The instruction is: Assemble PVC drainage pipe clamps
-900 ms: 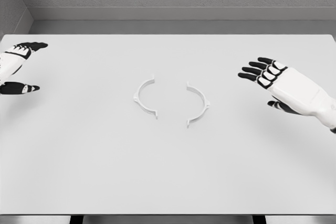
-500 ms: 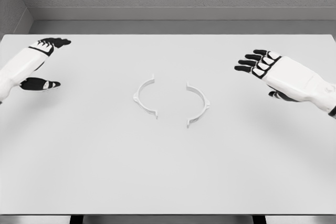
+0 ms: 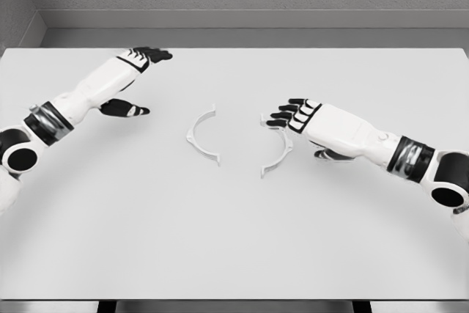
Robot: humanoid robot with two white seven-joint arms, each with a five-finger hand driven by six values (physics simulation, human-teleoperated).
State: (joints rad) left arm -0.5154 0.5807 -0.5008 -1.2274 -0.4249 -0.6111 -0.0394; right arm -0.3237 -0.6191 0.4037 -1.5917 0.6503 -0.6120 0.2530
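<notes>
- Lying flat near the middle of the white table point(image 3: 234, 254), the two clamp halves are apart and unjoined, so as far as I can judge the assembly itself has not begun.
- Taking the left clamp half point(image 3: 201, 135) as the landmark: the right clamp half point(image 3: 277, 152) sits just to its right with a bare gap between them, the open sides of the two arcs facing each other.
- Right of that landmark, the right hand point(image 3: 311, 119) hovers at the outer curve of the right clamp half, fingers extended and relaxed, grasping nothing; whether the fingertips touch the plastic I cannot tell.
- Up and to the left of the landmark, the left hand point(image 3: 132, 82) is spread wide, thumb well apart from the fingers, holding nothing and some way short of its piece.
- Compared with half a second ago, both arms have reached inward from the table's edges; the right hand has closed nearly all the distance, the left less so. The clamp halves have not shifted.
- Left to do: grasp each half and bring them together.
</notes>
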